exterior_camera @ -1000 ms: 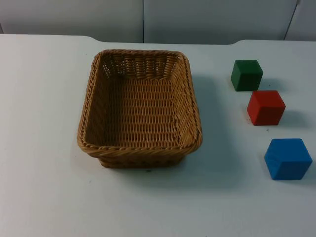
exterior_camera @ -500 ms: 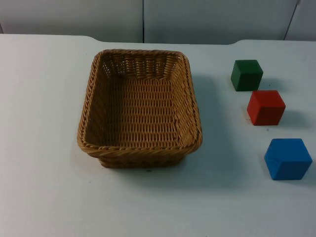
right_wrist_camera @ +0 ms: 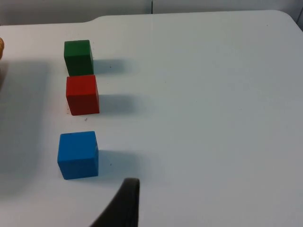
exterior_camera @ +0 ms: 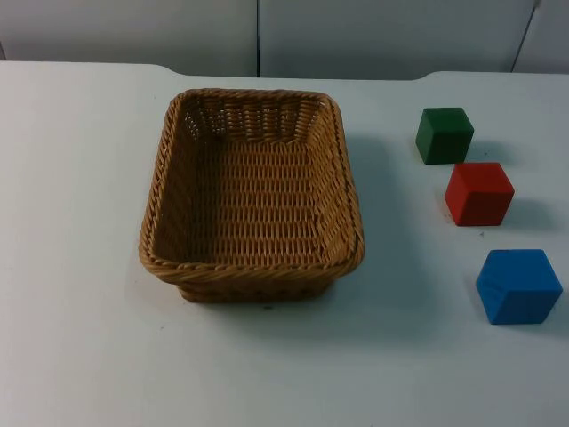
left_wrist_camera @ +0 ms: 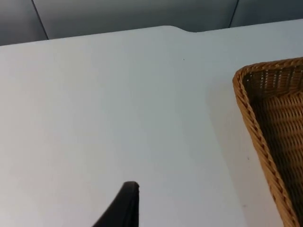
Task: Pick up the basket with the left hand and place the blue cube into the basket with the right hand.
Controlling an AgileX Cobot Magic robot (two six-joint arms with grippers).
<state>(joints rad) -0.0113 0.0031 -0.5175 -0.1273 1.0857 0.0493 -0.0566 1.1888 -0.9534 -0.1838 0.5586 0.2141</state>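
A white table top [exterior_camera: 80, 356] spreads across nearly everything, smooth and matte, lit evenly from above so that whatever stands on it throws only soft grey shadows; its far edge is not straight but steps back in a shallow rounded notch near the middle [exterior_camera: 293, 78]; behind that edge rises a grey partition wall [exterior_camera: 133, 31], made of flat panels; a dark vertical seam [exterior_camera: 259, 36] divides two of them, and another seam slants down at the far right [exterior_camera: 524, 36]; a few tiny dark specks dot the white surface.
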